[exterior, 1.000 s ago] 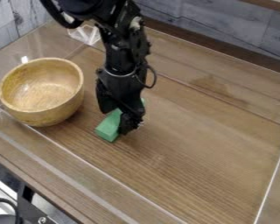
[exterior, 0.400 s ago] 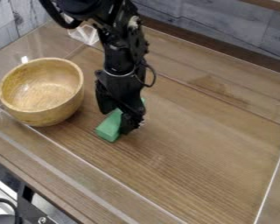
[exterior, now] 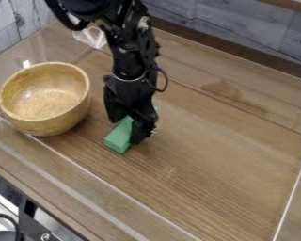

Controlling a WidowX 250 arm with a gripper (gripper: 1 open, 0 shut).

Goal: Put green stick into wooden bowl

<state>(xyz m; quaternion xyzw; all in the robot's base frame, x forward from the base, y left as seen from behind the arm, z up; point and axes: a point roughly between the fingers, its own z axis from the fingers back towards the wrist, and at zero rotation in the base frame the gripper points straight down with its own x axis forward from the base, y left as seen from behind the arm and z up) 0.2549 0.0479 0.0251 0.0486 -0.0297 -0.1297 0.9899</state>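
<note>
The green stick (exterior: 118, 138) lies flat on the wooden table, its upper end tucked between the fingers of my gripper (exterior: 129, 125). The gripper points straight down and stands open, low over the stick, with a black finger on either side of it; whether the fingers touch it I cannot tell. The wooden bowl (exterior: 44, 97), round, light tan and empty, sits on the table to the left of the gripper, about a hand's width away.
The table (exterior: 216, 160) is brown wood with a clear raised border around it. The black arm (exterior: 125, 38) reaches in from the upper left. A grey plank wall runs along the back.
</note>
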